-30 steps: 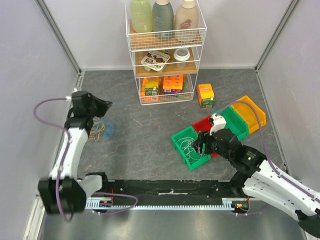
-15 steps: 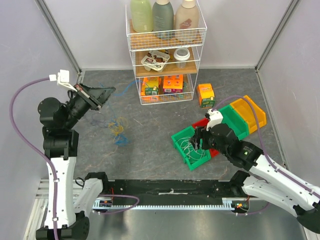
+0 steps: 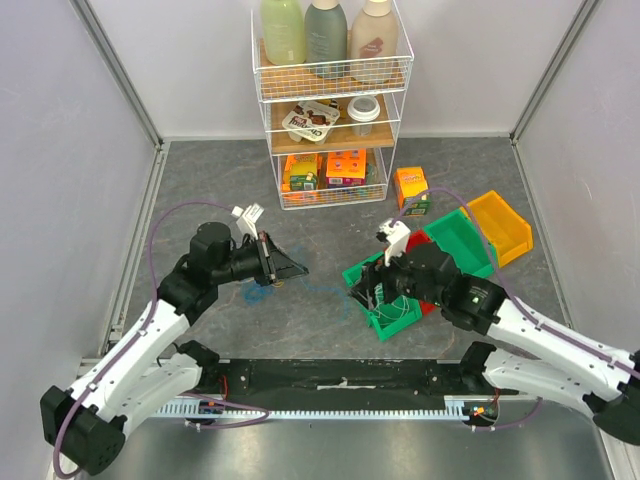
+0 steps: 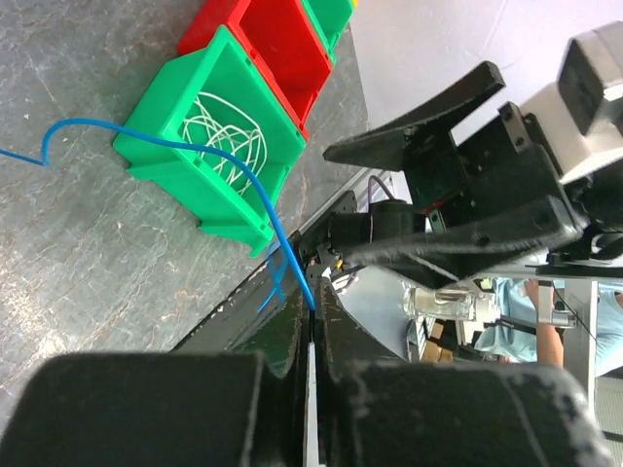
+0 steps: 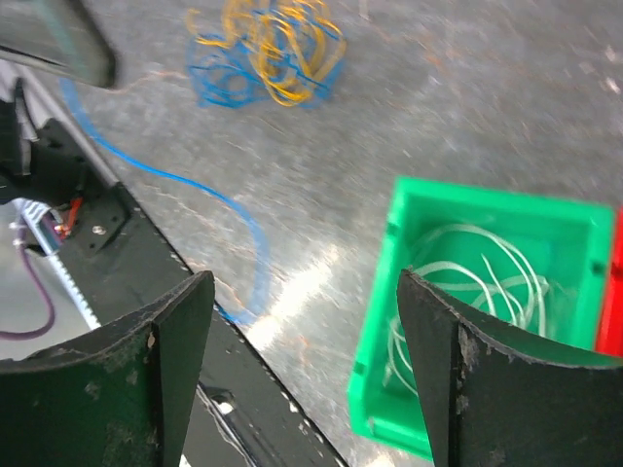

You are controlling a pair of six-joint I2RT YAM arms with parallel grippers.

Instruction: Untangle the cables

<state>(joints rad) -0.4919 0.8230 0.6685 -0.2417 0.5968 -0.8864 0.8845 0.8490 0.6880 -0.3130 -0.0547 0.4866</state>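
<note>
My left gripper (image 3: 298,268) (image 4: 313,304) is shut on the end of a thin blue cable (image 4: 226,158), which arcs away over the grey floor. It shows in the right wrist view as a blue cable (image 5: 234,212) that runs toward my right gripper, apart from a tangle of yellow and blue cables (image 5: 265,51). White cables (image 4: 229,126) (image 5: 479,274) lie coiled in the nearest green bin (image 3: 392,328) (image 5: 467,197). My right gripper (image 3: 368,285) (image 5: 304,282) hangs open over that bin's left edge, with nothing between its fingers.
A red bin (image 3: 410,247), a second green bin (image 3: 455,240) and a yellow bin (image 3: 500,222) stand in a row behind the nearest one. An orange carton (image 3: 411,190) and a wire shelf rack (image 3: 330,110) stand at the back. A black rail (image 3: 340,385) runs along the near edge.
My left arm has swung from the far left to the middle, drawing the blue cable toward the green bin. My right gripper has opened wider and shifted left.
</note>
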